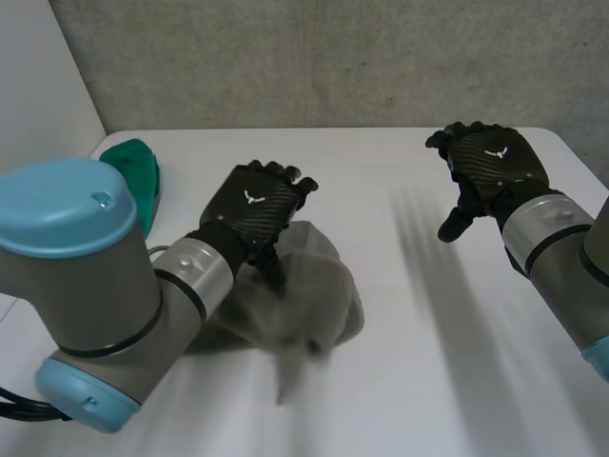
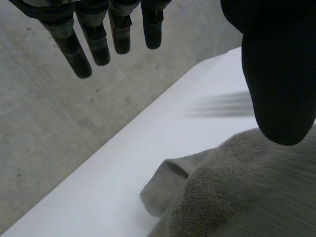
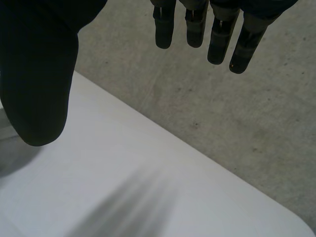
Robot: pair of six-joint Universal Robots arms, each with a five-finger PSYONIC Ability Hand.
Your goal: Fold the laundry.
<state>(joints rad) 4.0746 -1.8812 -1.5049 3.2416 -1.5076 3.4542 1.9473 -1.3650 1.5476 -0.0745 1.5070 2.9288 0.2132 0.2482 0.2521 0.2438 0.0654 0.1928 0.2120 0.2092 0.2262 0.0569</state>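
Cloth (image 1: 304, 295) lies bunched on the surface (image 1: 428, 371) beneath the left hand (image 1: 249, 211), fingers straight, gripping nothing; right hand (image 1: 495, 167), likewise spread and empty, hangs well apart; recommend flattening the heap and finding an edge before folding.

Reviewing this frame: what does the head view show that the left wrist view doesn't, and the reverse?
Head view: the right hand, open above the white table, and a green object at the table's left edge. Left wrist view: the left hand from its palm side, fingers straight, and a folded hem of the grey towel. Both: the left hand over the towel, the table, the concrete wall.
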